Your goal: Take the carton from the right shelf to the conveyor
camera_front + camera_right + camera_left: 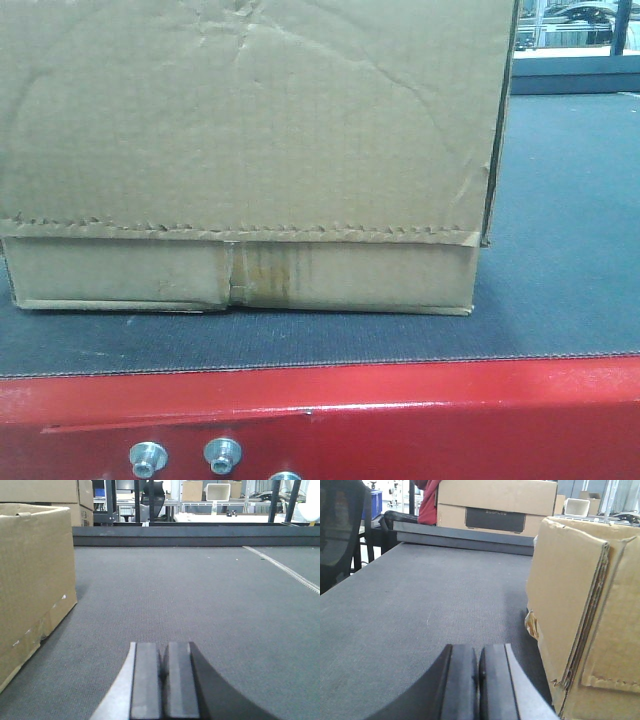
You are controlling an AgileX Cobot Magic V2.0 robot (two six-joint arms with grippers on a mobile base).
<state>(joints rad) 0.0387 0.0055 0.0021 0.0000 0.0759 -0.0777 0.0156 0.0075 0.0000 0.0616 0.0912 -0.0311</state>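
Observation:
The carton (250, 130), creased brown cardboard with a jagged flap edge and a yellowish stain by its seam, rests on the conveyor's dark grey belt (570, 250) behind the red frame (400, 420). In the left wrist view the carton (580, 605) stands just right of my left gripper (479, 652), which is shut and empty low over the belt (420, 605). In the right wrist view the carton (30, 580) stands to the left of my right gripper (163, 650), also shut and empty over the belt (200, 590). Neither gripper touches the carton. The right shelf is out of view.
Silver bolts (222, 455) sit in the red frame. A dark rail (200, 535) bounds the belt's far side. Other cardboard boxes (495, 505), a red cloth (427, 502) and a black chair (340, 530) lie beyond the belt; desks and shelving stand far behind (200, 495).

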